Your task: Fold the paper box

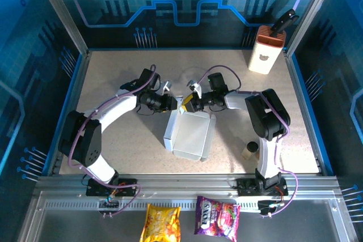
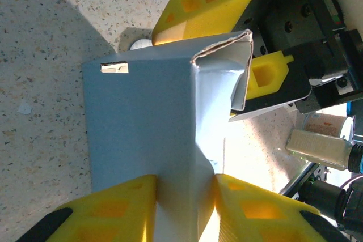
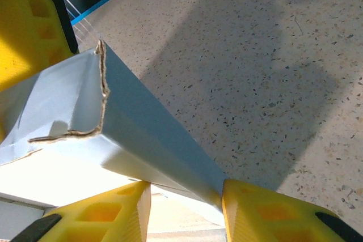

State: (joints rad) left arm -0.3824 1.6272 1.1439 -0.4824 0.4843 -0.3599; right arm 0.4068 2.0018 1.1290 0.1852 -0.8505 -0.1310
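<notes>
The box (image 1: pixel 190 134) sits in the middle of the surface (image 1: pixel 113 77), its far end between the two arms' tips. It is partly formed, with walls standing at that end and a raw cardboard edge showing at one corner.

The left end effector (image 2: pixel 185 184) is clamped on an upright folded wall, with a yellow finger pressed to each side. The right end effector (image 3: pixel 186 190) straddles the neighbouring corner with board near only its right-hand finger, so it is not yet closed on the box.

The box looks like thin, light, springy card. It would probably slide if pushed while nothing held it, its creases would likely spring back, and a hard pinch could crush or tear it. The safest hold is probably a wall edge close to a crease or corner rather than mid-panel, with one end effector anchoring while the other bends the flap.
</notes>
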